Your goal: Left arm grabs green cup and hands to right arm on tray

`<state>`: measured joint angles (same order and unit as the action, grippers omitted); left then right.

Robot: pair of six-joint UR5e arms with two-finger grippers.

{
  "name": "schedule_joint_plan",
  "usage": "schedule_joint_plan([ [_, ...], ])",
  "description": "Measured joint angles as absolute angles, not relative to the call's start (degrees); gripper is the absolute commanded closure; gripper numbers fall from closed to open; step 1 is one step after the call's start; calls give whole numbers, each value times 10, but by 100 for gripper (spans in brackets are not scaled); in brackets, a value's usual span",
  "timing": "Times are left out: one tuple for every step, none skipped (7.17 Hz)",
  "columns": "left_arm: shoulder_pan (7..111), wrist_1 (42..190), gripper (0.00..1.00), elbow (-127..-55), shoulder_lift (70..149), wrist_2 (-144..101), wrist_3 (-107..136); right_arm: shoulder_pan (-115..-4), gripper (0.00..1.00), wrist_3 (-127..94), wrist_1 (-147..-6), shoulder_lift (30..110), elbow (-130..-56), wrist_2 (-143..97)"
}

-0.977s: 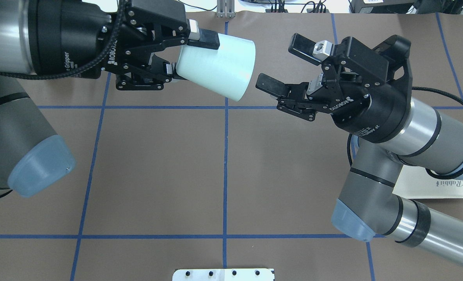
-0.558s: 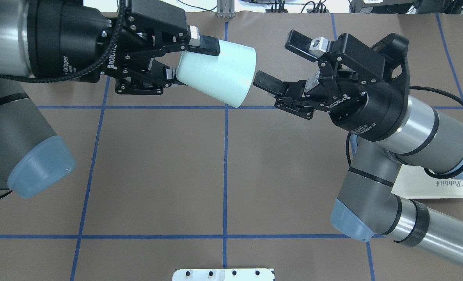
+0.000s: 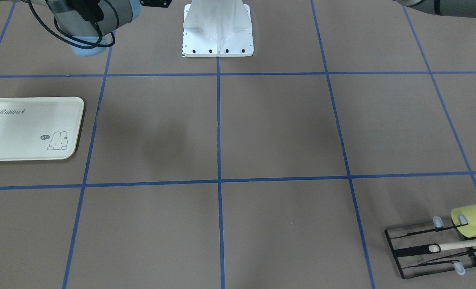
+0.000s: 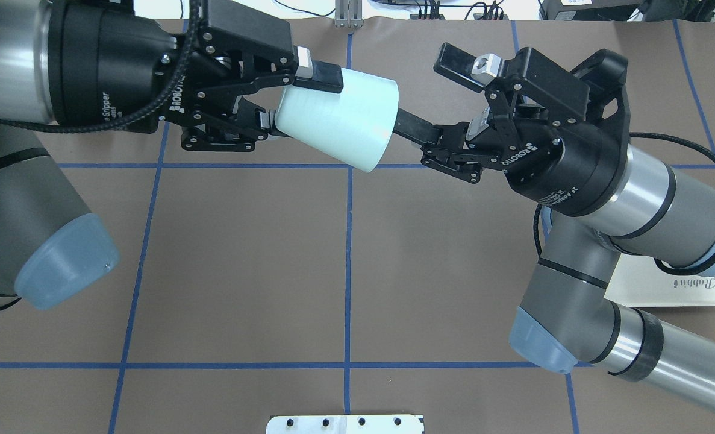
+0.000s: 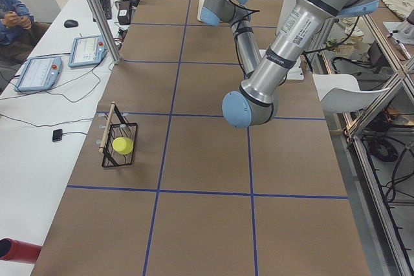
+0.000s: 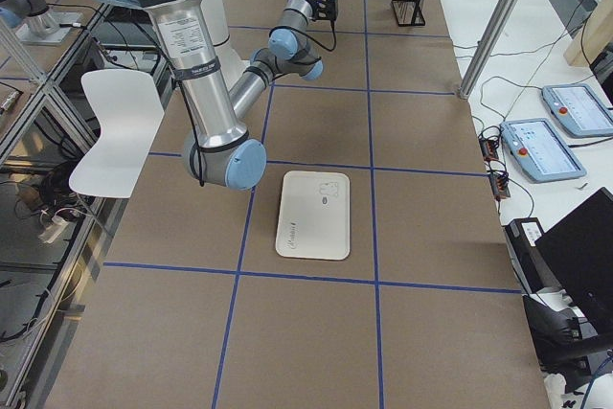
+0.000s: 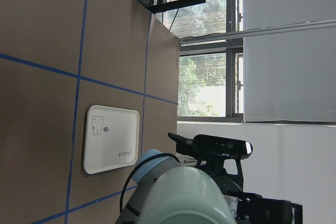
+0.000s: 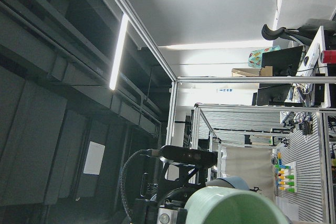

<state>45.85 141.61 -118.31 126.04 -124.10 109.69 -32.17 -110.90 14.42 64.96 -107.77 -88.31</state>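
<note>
My left gripper (image 4: 295, 98) is shut on the base end of the pale mint green cup (image 4: 339, 117) and holds it on its side above the table, mouth toward the right arm. My right gripper (image 4: 417, 91) is open at the cup's mouth. Its lower finger (image 4: 414, 128) reaches the rim, with its tip hidden by the cup. Its upper finger (image 4: 455, 60) stands clear of the rim. The cup also shows in the left wrist view (image 7: 186, 192) and the right wrist view (image 8: 236, 208). The cream tray (image 3: 29, 128) lies empty on the table, partly under the right arm (image 4: 694, 289).
A black wire rack (image 3: 430, 249) stands at the far corner on my left side, with a yellow-green cup (image 3: 474, 218) and a wooden stick on it. The white robot base (image 3: 217, 28) stands at the table's near edge. Blue tape lines grid the brown table.
My right gripper has moved left toward the cup, staying open; its lower finger now meets the cup's rim. My left gripper with the cup has shifted slightly right.
</note>
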Motion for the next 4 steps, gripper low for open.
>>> schedule_joint_plan([
  [456, 1416, 89, -1183, 1260, -1241, 1097, -321, 20, -1110, 144, 650, -1079, -882],
  [453, 1417, 89, -1183, 1260, -1241, 1097, -321, 20, -1110, 143, 650, -1079, -881],
  [452, 1417, 89, -1183, 1261, -1240, 1097, -321, 20, -1110, 139, 650, -1079, -881],
  [451, 1417, 89, -1182, 1261, -1240, 1097, -321, 22, -1110, 134, 650, -1080, -881],
])
